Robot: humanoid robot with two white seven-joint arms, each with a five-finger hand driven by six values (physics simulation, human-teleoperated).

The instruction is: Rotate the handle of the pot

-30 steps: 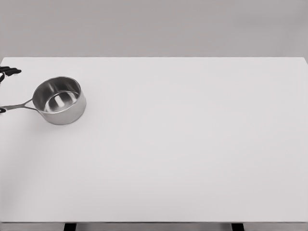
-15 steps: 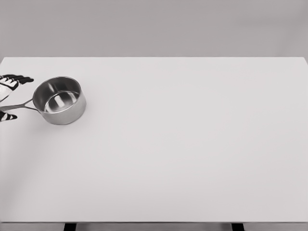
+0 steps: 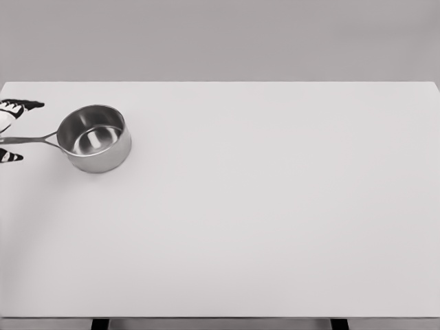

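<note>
Sitting near the bench's (image 3: 275, 227) far left corner, your steel pot (image 3: 95, 138) stands upright with bare white surface on every other side. Its thin handle (image 3: 29, 139) runs straight out toward the left edge, lying nearly level across your view. Your left hand (image 3: 9, 130) shows only at that edge, fingers (image 3: 20, 105) spread above and below the handle's end; you cannot tell whether they touch it.

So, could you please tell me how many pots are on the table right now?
1. The steel pot stands near the table's far left side, its handle pointing left toward the hand at the picture's edge. Nothing appears hidden.
</note>
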